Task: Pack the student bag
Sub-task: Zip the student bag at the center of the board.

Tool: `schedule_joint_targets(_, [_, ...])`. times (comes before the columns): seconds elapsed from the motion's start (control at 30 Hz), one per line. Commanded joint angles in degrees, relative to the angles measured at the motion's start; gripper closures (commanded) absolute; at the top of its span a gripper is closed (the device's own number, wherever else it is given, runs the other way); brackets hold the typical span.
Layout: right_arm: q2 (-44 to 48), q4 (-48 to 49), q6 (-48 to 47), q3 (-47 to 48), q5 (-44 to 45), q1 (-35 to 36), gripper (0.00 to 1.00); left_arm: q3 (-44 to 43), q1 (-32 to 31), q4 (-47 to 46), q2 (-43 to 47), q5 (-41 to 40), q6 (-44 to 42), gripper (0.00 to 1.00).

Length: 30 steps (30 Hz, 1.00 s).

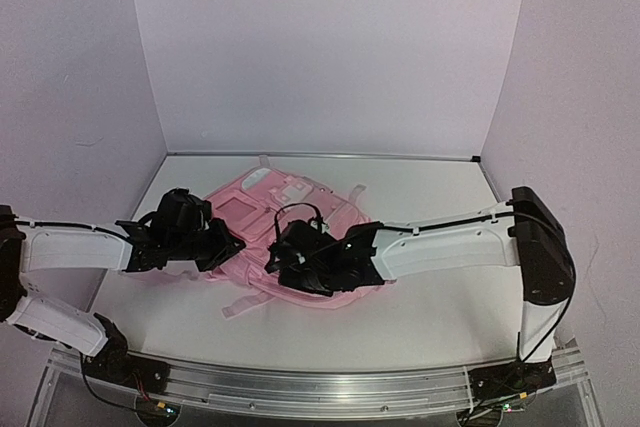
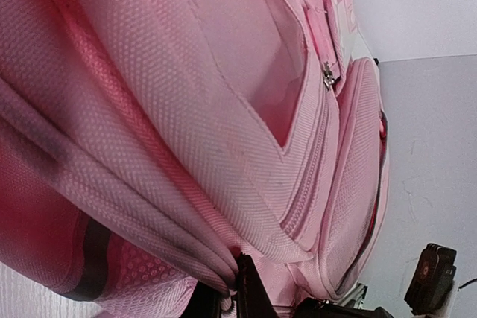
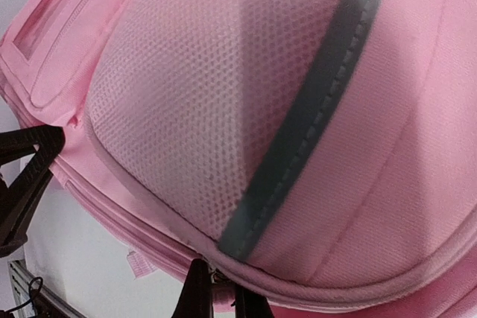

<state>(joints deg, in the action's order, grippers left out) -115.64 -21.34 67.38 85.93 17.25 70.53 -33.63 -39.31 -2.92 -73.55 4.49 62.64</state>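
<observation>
The student bag (image 1: 262, 215), a large pink backpack, lies flat in the middle of the white table. My left gripper (image 1: 228, 247) is at its left edge. In the left wrist view the bag (image 2: 223, 109) fills the frame, and the gripper (image 2: 232, 294) is shut on a gathered fold of its pink fabric. My right gripper (image 1: 287, 263) sits on the bag's near edge. In the right wrist view the bag's mesh panel (image 3: 194, 87) and grey trim strip (image 3: 298, 139) loom above the gripper (image 3: 222, 299), which is shut on the rim seam by the zip.
Pale walls enclose the table (image 1: 440, 297) on the left, back and right. A metal rail (image 1: 300, 387) runs along the near edge. Loose pink straps (image 1: 240, 305) trail toward the front. A black part of the other arm (image 3: 22, 176) stands close beside the bag.
</observation>
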Motion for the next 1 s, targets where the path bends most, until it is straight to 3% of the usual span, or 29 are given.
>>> schedule_joint_targets(0.0, [7.29, -3.41, 0.97, -5.61, -0.86, -0.96, 1.00, -1.72, 6.37, -0.18, 2.06, 6.74, -5.19, 1.00])
schedule_joint_targets(0.3, [12.23, -4.43, -3.56, -15.05, -6.00, -4.87, 1.00, -6.61, 16.03, -2.36, -3.97, 18.45, -18.99, 1.00])
schedule_joint_targets(0.43, [12.36, -3.42, -12.25, -15.06, -6.33, -7.46, 1.00, -11.57, 20.32, -4.80, -10.23, 23.94, -25.51, 1.00])
schedule_joint_targets(0.57, [10.85, 0.99, -20.58, -11.06, -12.58, -7.61, 1.00, -18.70, 21.55, -4.34, -18.44, 27.60, -30.00, 0.99])
schedule_joint_targets(0.73, [8.68, 10.75, -21.68, -9.16, -22.56, -6.68, 1.00, -22.76, 21.49, -2.62, -20.86, 27.08, -28.79, 0.72])
schedule_joint_targets(0.87, [5.56, 14.88, -20.24, -7.35, -23.63, -4.85, 1.00, -17.26, 20.64, -1.40, -15.64, 21.83, -24.20, 0.39])
schedule_joint_targets(0.97, [3.99, 17.44, -18.67, -7.00, -24.12, -4.28, 1.00, -10.50, 17.80, -1.03, -10.83, 18.60, -20.21, 0.29])
